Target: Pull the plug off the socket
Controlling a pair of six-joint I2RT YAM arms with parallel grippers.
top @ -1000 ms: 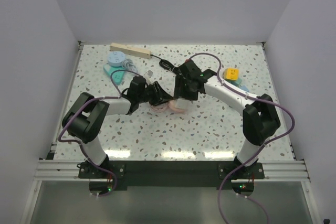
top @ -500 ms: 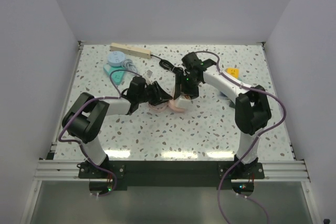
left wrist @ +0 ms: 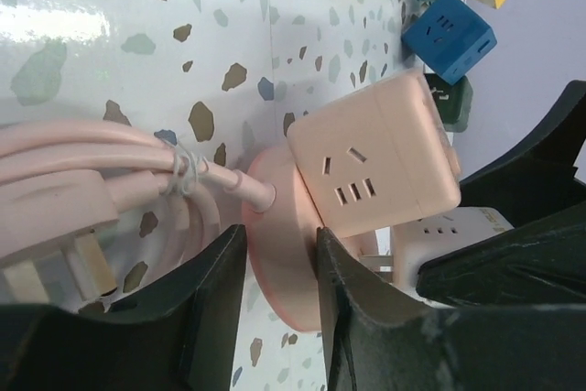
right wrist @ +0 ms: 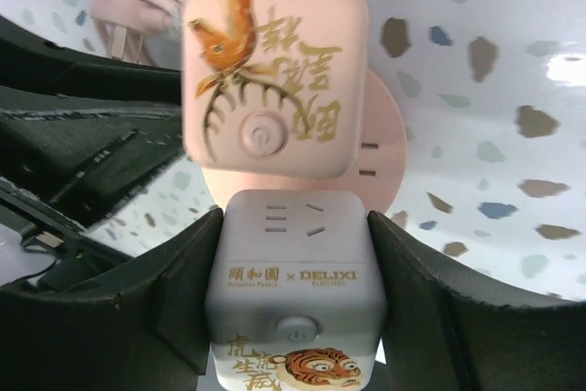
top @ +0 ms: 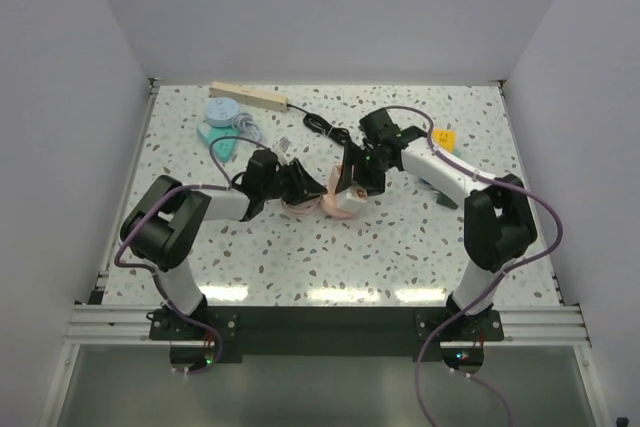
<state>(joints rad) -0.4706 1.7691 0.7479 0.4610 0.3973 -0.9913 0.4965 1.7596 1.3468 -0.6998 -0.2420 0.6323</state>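
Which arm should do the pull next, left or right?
Right, probably. The right gripper is shut on the white cube, which sits against the pink cube; the left gripper pinches the pink base, so it can brace while right pulls.

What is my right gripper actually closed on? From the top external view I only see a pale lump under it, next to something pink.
Observer: The right wrist view shows the right gripper shut on a white cube socket with a tiger printed on it, one finger against each side.
Operator: And the left gripper, is it on the pink cube itself?
Observer: No. In the left wrist view the left gripper pinches the round pink base that the pink cube socket sits against, not the cube.
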